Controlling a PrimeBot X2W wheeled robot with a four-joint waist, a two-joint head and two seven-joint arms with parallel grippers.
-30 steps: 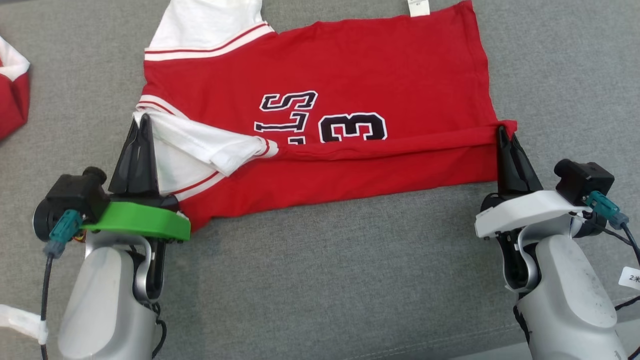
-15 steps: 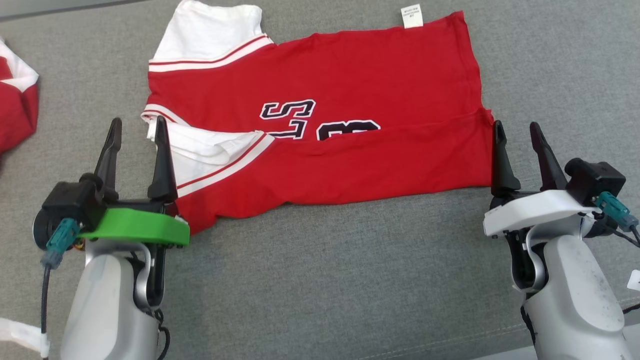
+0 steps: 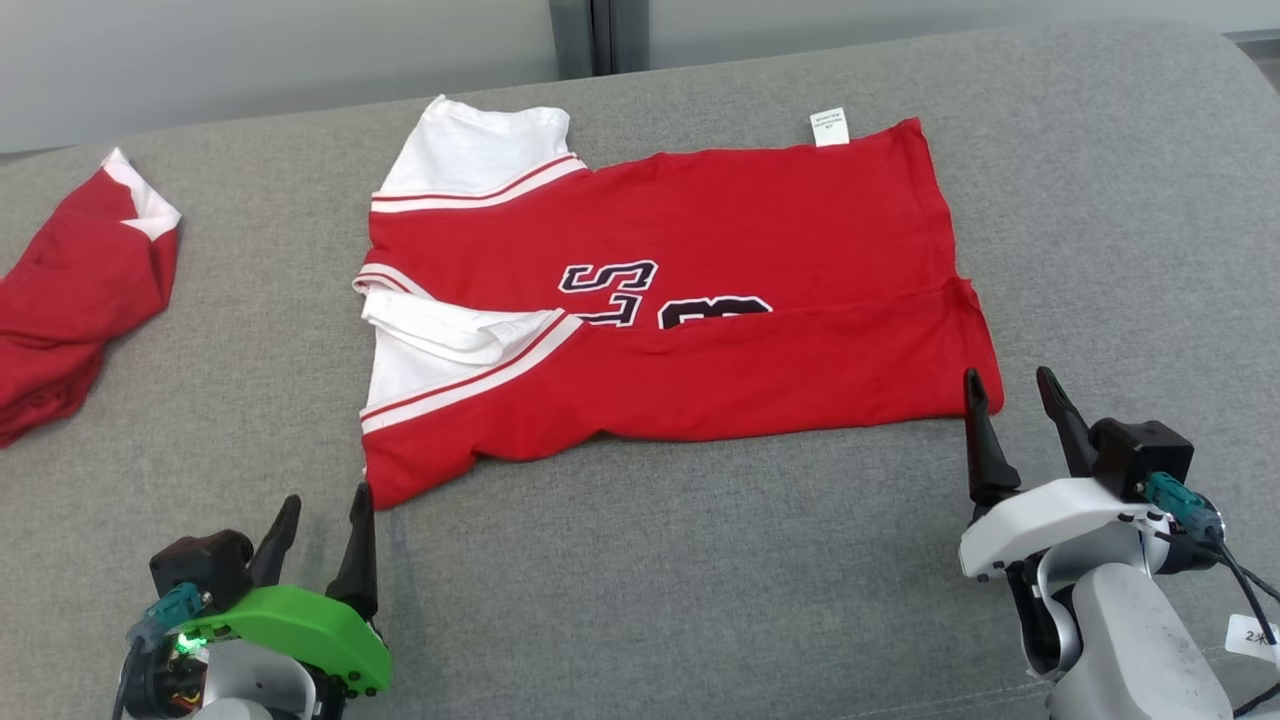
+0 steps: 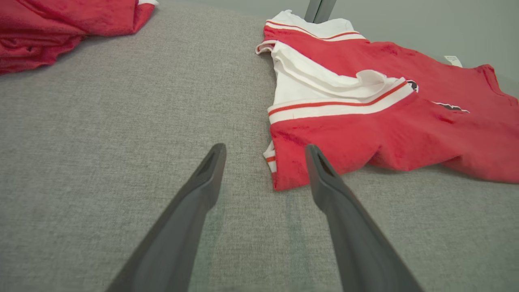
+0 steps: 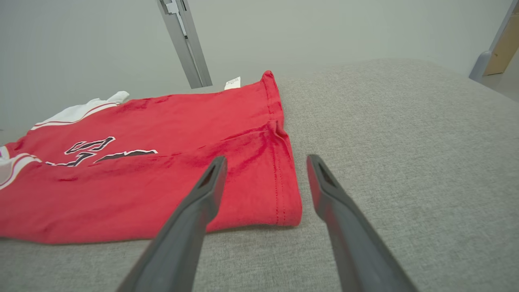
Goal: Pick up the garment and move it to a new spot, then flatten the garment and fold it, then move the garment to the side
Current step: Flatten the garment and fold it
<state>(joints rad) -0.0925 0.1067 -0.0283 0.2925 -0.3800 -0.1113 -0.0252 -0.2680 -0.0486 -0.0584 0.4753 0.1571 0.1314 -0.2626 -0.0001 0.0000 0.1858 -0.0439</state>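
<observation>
A red jersey (image 3: 700, 280) with white sleeves and black lettering lies on the grey cushion, its near long edge folded over onto the lettering. My left gripper (image 3: 325, 505) stands open just short of the jersey's near left corner (image 4: 284, 178), holding nothing. Near the near right corner (image 5: 284, 202), my right gripper (image 3: 1005, 385) is open too, with nothing between its fingers. A white label (image 3: 829, 127) sticks out at the far edge.
A second red and white garment (image 3: 70, 300) lies bunched at the far left of the cushion (image 3: 650, 580). A grey wall and a metal post (image 5: 184, 40) stand behind. The cushion's right end curves down toward a floor corner (image 5: 494, 52).
Both grippers opened and let go of the folded edge, which now lies on the jersey. Both arms drew back toward me, and the camera has tilted up.
</observation>
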